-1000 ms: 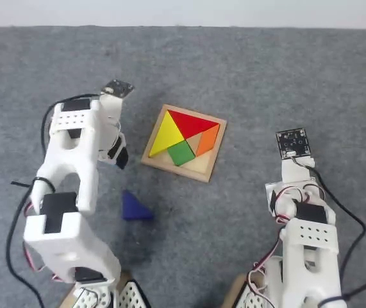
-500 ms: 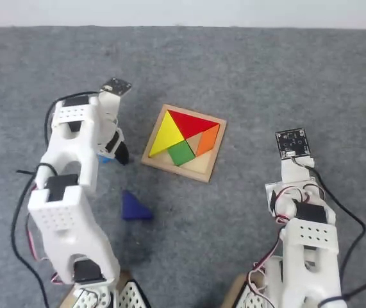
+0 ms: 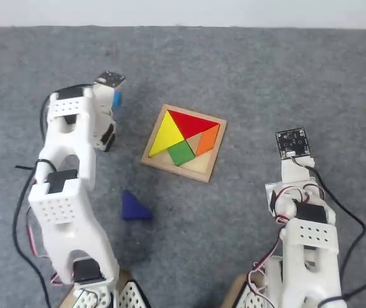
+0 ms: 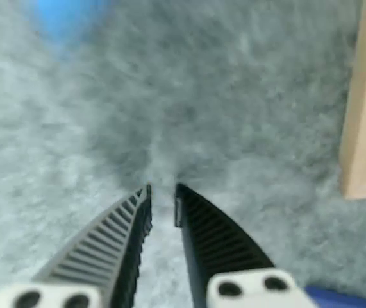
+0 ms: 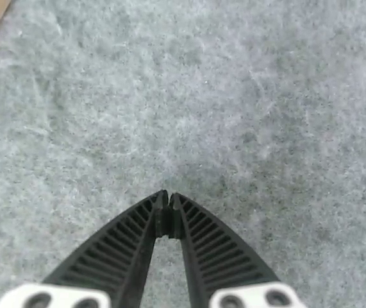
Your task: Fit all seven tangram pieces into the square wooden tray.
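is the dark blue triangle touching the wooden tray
Apart. The high view shows the dark blue triangle lying off the wooden tray, with bare grey mat between them.

A light-blue piece sits mostly hidden behind the left arm, its shape unclear.

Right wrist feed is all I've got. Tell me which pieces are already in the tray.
Observer: The yellow piece, red piece, orange piece and green piece sit in the tray.
Operator: Now give me the loose ones.
Observer: A dark blue triangle lies on the grey mat, between the tray and the left arm's base.
Operator: Report any others.
Observer: A light blue piece lies on the mat ahead of the left gripper.
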Tool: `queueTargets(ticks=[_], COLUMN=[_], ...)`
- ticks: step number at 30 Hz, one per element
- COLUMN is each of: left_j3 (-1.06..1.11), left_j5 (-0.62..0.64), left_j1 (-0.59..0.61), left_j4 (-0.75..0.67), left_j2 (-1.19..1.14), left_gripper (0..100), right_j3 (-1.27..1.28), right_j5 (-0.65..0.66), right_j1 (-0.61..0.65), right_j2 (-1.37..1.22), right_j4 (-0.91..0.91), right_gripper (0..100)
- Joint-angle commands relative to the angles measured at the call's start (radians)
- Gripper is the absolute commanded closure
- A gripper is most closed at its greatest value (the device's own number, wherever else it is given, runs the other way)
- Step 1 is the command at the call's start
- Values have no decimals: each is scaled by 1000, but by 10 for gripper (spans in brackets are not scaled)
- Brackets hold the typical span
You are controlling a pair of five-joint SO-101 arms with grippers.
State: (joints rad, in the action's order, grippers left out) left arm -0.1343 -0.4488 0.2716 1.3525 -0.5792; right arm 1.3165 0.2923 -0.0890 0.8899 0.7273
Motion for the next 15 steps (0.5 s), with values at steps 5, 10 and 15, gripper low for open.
queueTargets(ticks=[5,10,15], left_j3=[-262,-447,-553], left_j5=[-9,103,193], left_j1=[8,23,-37], left_j4=[170,107,-130], left_j2=[5,-8,-120], left_gripper=[963,845,790], right_j3=[-29,-29,-29], right_j5=[12,11,9], right_j1=[4,4,5], right_j2=[-4,-4,-4], right_j4=[-8,-8,-8], right_gripper=[976,975,975])
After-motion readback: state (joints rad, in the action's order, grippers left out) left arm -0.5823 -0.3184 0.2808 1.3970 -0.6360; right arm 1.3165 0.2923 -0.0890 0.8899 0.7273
